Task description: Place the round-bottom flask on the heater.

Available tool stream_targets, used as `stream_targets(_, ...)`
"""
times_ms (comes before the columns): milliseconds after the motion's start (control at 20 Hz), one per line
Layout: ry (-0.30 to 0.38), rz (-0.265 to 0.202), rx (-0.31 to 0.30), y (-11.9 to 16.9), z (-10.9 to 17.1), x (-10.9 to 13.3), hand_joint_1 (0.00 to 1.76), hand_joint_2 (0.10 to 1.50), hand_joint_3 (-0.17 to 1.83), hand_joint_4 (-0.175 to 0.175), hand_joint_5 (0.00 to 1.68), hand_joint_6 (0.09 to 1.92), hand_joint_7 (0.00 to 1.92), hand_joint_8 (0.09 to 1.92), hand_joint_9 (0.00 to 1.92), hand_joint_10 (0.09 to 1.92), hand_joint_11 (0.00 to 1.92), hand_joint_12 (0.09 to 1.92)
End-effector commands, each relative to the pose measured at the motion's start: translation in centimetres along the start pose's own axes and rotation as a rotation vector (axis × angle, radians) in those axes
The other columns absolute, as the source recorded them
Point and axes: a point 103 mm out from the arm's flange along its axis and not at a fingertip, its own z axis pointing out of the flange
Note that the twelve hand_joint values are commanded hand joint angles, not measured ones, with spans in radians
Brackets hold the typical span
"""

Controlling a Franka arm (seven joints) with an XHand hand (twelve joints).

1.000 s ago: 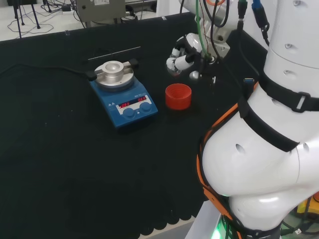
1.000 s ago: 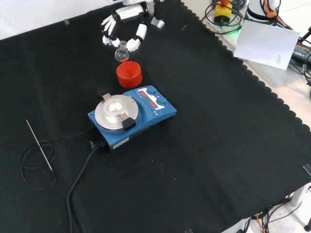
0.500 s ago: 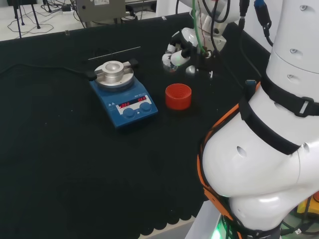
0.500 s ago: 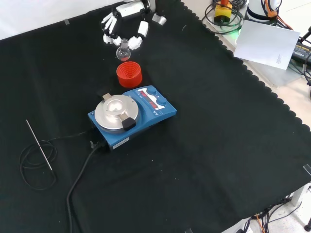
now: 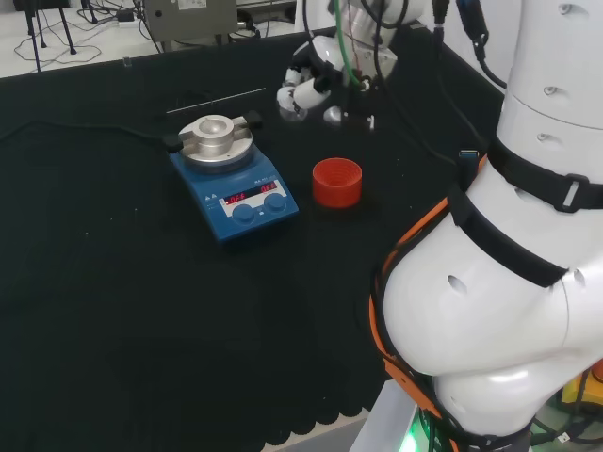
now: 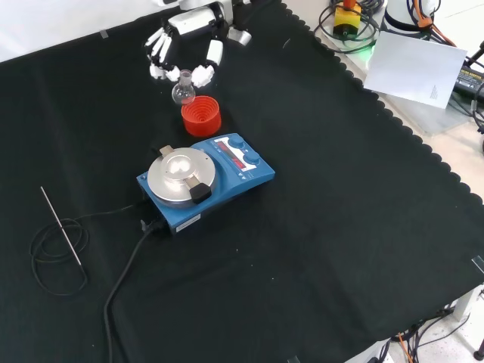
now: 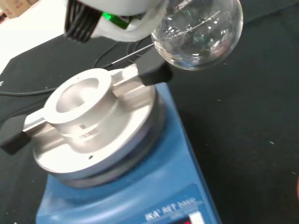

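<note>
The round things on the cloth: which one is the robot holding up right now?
The clear glass flask, pinched by its neck in the hand. The red stand and the heater with its silver plate both sit on the cloth, untouched.

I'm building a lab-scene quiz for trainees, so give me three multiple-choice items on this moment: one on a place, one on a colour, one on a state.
1. Where is the round-bottom flask?
A. On the heater
B. Held in the air by the hand
C. Lying on the cloth

2. What colour is the ribbed stand?
A. Red
B. Green
C. Yellow

3. What is in the metal well on top of the heater?
A. The flask
B. A stir bar
C. Nothing

Answers:
1 B: the front view shows the hand with fingers curled round the flask's neck, beyond the stand.
2 A: it looks red in the head and front views.
3 C: the wrist view shows the well bare.
</note>
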Motion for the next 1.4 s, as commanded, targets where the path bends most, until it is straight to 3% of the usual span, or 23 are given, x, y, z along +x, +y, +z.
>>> stream_targets(50, -0.009, -0.058, 0.062, 3.4, 1.3, 3.7, 1.07, 0.70, 0.91, 0.019, 0.98, 1.30, 0.58, 0.64, 0.77, 0.59, 0.32, 1.31)
stream_targets(500, -0.019, -0.104, 0.120, 6.7, 2.9, 5.9, 1.07, 0.69, 0.91, 0.018, 0.98, 1.30, 0.57, 0.64, 0.77, 0.59, 0.32, 1.31)
stream_targets(950, -0.037, -0.151, 0.149, 7.3, 4.5, 8.4, 1.07, 0.69, 0.92, 0.018, 0.99, 1.30, 0.57, 0.64, 0.77, 0.59, 0.32, 1.31)
stream_targets(1400, -0.038, -0.145, 0.165, 7.7, 5.5, 8.5, 1.08, 0.69, 0.92, 0.017, 0.99, 1.30, 0.57, 0.64, 0.77, 0.59, 0.32, 1.31)
